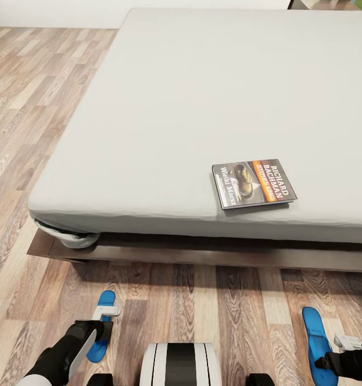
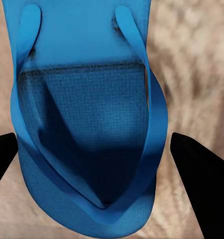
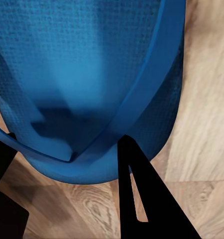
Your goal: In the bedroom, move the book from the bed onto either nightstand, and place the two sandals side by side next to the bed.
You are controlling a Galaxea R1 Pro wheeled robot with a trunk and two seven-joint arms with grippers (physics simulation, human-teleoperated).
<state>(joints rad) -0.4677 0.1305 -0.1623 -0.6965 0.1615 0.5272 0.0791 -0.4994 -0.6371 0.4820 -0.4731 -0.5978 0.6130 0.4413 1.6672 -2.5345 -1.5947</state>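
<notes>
Head view: large low dark-wood platform bed (image 1: 148, 252) with plain grey mattress, wood-plank floor (image 1: 213, 311) in front. Thin dark paperback book (image 1: 253, 183) lies flat near the mattress's front edge, right of centre; cover reads "RICHARD BACHMAN", "STEPHEN KING" on the orange band, "Wielki Marsz" on the left strip.

Two bright blue flat flip-flop sandals on the floor, well apart: left sandal (image 1: 101, 327) under the left hand (image 1: 97, 335), right sandal (image 1: 315, 343) by the right hand (image 1: 336, 356).

Left wrist view adds strap detail: left sandal (image 2: 87, 124) between spread fingers (image 2: 199, 174), released. Right wrist view: right sandal (image 3: 87, 74) close up, one finger (image 3: 142, 199) at its toe edge; grip cannot tell.
</notes>
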